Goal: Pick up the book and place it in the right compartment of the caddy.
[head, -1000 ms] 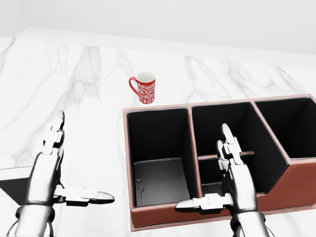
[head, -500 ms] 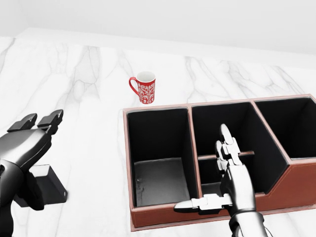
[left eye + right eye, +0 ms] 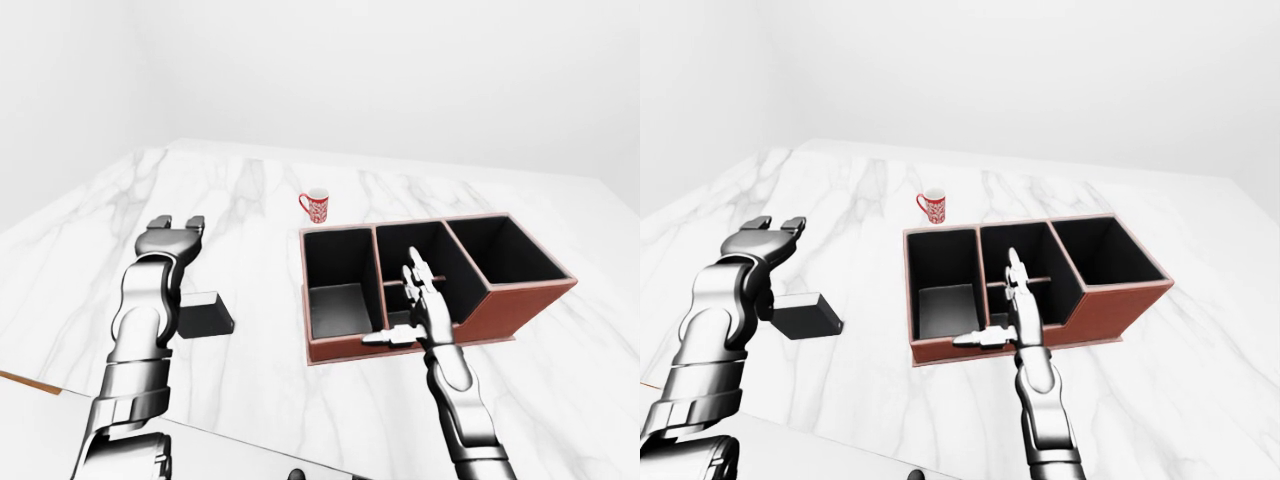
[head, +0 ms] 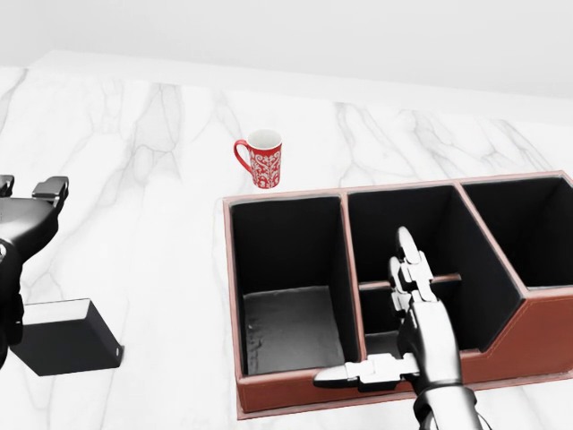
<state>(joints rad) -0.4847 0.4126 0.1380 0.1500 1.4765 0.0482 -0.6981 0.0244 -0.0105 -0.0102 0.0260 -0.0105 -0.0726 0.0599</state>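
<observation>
Book (image 4: 67,348): black slab, plain cover, standing upright on marble desk (image 4: 161,161), lower left of head view, apart from caddy (image 4: 295,385). Left hand (image 3: 170,238) above book, fingers spread, empty. Right hand (image 4: 407,313) open over caddy's near wall.

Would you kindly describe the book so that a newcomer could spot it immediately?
Start from the red-brown caddy on the marble counter and look to the picture's left. The book stands upright there: a dark slab, unlike the patterned red mug.

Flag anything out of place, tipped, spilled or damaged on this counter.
Nothing stands out. The book stands upright on the marble, the mug stands upright, and the caddy sits level with no visible damage or spills.
</observation>
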